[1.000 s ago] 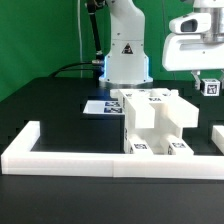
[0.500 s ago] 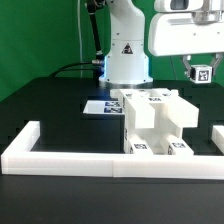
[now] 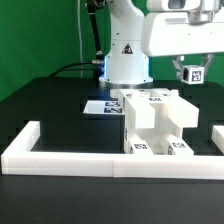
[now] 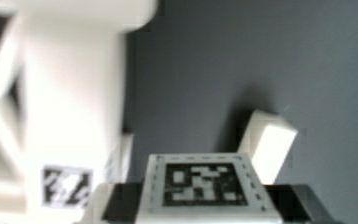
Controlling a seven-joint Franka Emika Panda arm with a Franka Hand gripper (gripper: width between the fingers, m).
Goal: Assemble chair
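Gripper (image 3: pixel 190 70) hangs high at the exterior view's right, well off the black table (image 3: pixel 50 110). Its jaws are clamped on a small tagged white block (image 3: pixel 192 75), tag facing the camera. The wrist view agrees: the block sits between the two dark jaws, one on each flank, tag square to the lens.

Half-built chair (image 3: pixel 152 120) stands mid-table, hard against the front run of the white fence (image 3: pixel 60 155), with tags on its top and front faces. Marker board (image 3: pixel 100 106) lies flat just behind it, toward the exterior view's left.

Relation that matters: the chair lies below the gripper and toward the exterior view's left, well apart, with open air between. In the wrist view the chair's white body shows beside the block, not under it, so the gripper is not yet over the chair.

Long axis of the block: cannot tell (the wrist view shows only its tagged face, the exterior view only a stubby end).

A white slab (image 4: pixel 274 140) lies on the table beyond the block; which part it is, unclear.

Judgement: a carry toward the chair. The next move calls for travel toward the exterior view's left before any descent.
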